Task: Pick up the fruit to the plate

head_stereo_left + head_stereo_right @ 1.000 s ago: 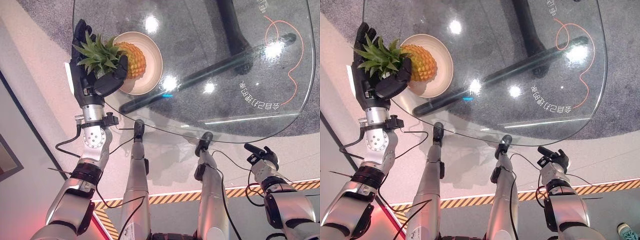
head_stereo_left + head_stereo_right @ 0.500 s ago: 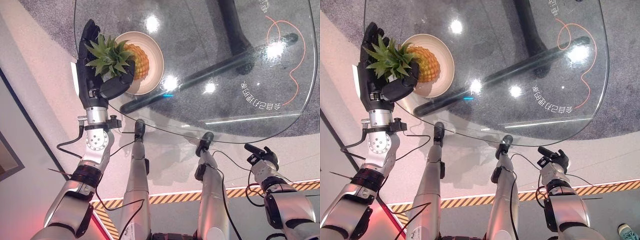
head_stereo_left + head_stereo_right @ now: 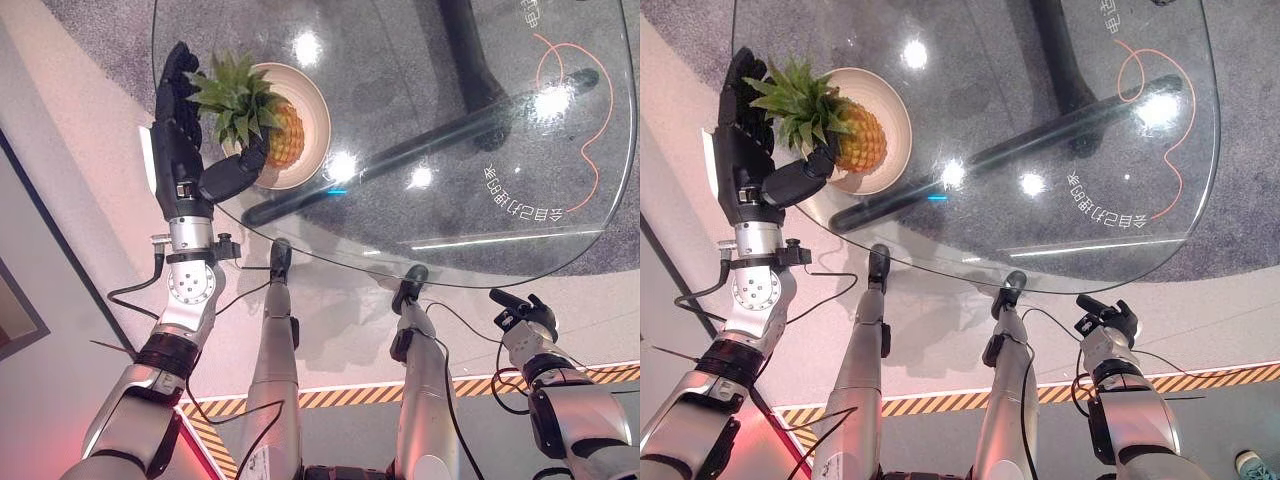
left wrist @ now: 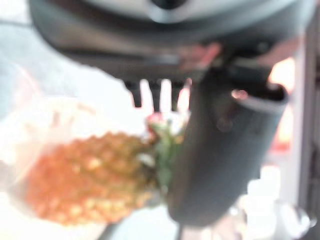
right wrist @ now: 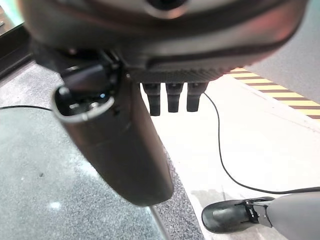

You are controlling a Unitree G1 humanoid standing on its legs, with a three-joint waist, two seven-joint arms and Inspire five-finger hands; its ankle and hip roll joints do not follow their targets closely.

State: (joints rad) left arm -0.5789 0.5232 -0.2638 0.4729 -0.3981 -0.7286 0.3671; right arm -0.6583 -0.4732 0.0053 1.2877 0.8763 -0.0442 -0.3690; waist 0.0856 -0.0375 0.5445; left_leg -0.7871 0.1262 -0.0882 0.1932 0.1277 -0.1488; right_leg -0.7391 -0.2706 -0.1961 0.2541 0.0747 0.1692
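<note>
A pineapple with a green crown stands tilted on a cream plate at the left end of the round glass table. My left hand is right beside it on the left, open, with straight fingers behind the leaves. Its thumb reaches to the crown's base. The left wrist view has the pineapple just past that thumb. My right hand hangs open below the table's near edge, far from the fruit.
Through the glass top, the table's dark base and foot bars show over grey carpet. An orange looped line marks the far right of the top. Yellow-black hazard tape runs along the floor near me.
The pineapple has tipped from lying toward upright on the plate, its crown swinging away from my left palm. The left fingers and thumb have stayed as open as before. The right hand has not moved.
</note>
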